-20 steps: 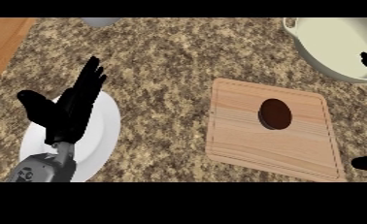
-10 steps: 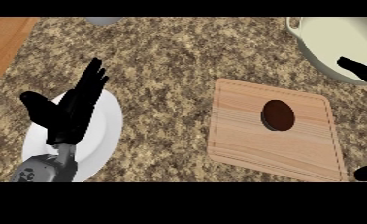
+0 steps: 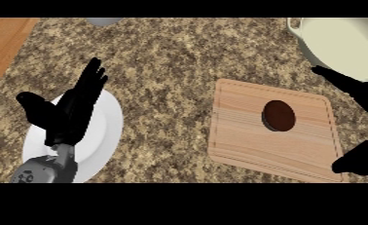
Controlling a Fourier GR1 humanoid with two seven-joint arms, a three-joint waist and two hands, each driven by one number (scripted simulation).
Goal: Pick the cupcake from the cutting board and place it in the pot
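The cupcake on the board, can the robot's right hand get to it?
Probably yes. The cupcake sits uncovered on the cutting board, nothing beside it. The right hand shows at the view's right edge, close by, with nothing between them.

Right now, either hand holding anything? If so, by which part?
Nothing is held. The left hand rests open over the white plate; the right hand is apart from the cupcake on the cutting board.

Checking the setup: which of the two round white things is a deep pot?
The pot at the top right; it has deep walls, while the plate at left is flat.
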